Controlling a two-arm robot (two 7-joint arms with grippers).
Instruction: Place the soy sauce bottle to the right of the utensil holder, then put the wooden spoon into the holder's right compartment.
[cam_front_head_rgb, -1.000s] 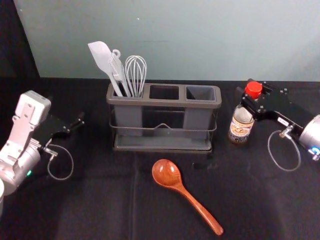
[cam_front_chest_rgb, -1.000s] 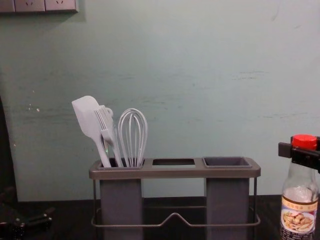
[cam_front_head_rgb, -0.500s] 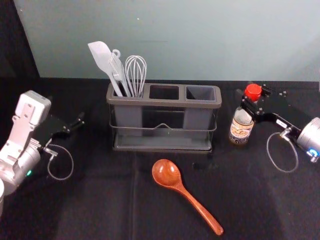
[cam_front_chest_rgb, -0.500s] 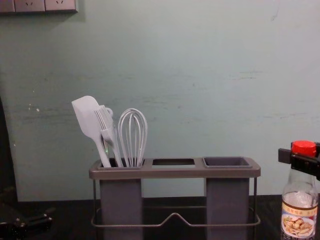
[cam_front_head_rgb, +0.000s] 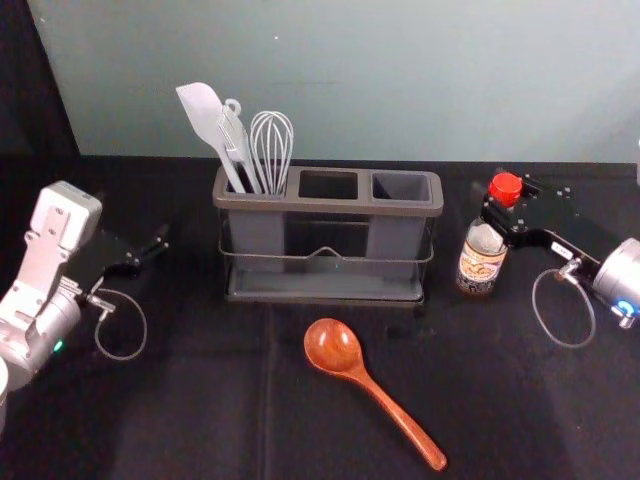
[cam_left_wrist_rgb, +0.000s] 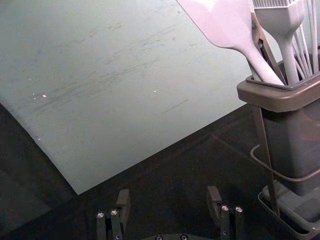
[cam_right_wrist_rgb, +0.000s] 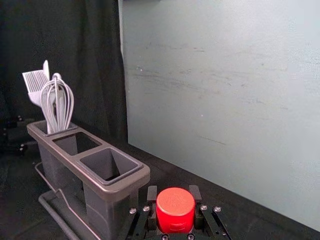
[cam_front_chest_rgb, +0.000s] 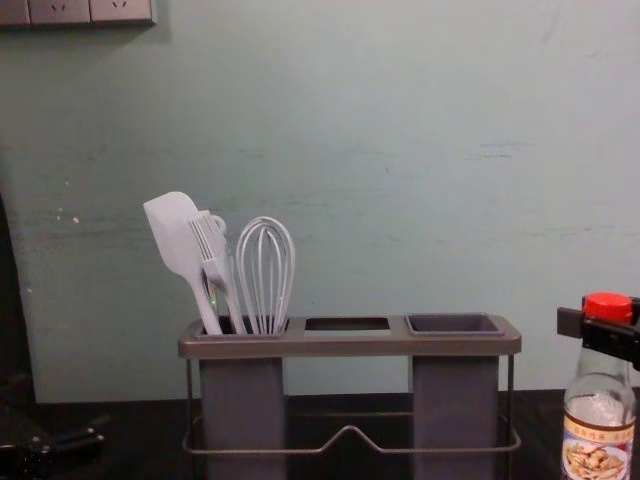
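Soy sauce bottle (cam_front_head_rgb: 480, 265), quantity one: clear glass, printed label, upright, to the right of the holder and apart from it; you cannot tell whether its base touches the table. In descending size, you have the following. One black cloth-covered table (cam_front_head_rgb: 200, 400). One grey plastic utensil holder (cam_front_head_rgb: 330, 204) with a wire rail and three compartments in a row. Two grippers: the right gripper (cam_front_head_rgb: 503, 205) is at the bottle's top, its two jaws clenched on the bottle, one on each side of the cap; the left gripper (cam_front_head_rgb: 148, 252) is parked left of the holder, its two jaws released and spread apart. One reddish-brown wooden spoon (cam_front_head_rgb: 372, 385) lies on the table in front of the holder, bowl nearer the holder, handle slanting toward you and rightward. In the left compartment you can identify one white flat-bladed spatula (cam_front_head_rgb: 205, 112), one white wire whisk (cam_front_head_rgb: 272, 145) and one white brush (cam_front_chest_rgb: 208, 242). One red round cap (cam_front_head_rgb: 505, 187) tops the bottle.
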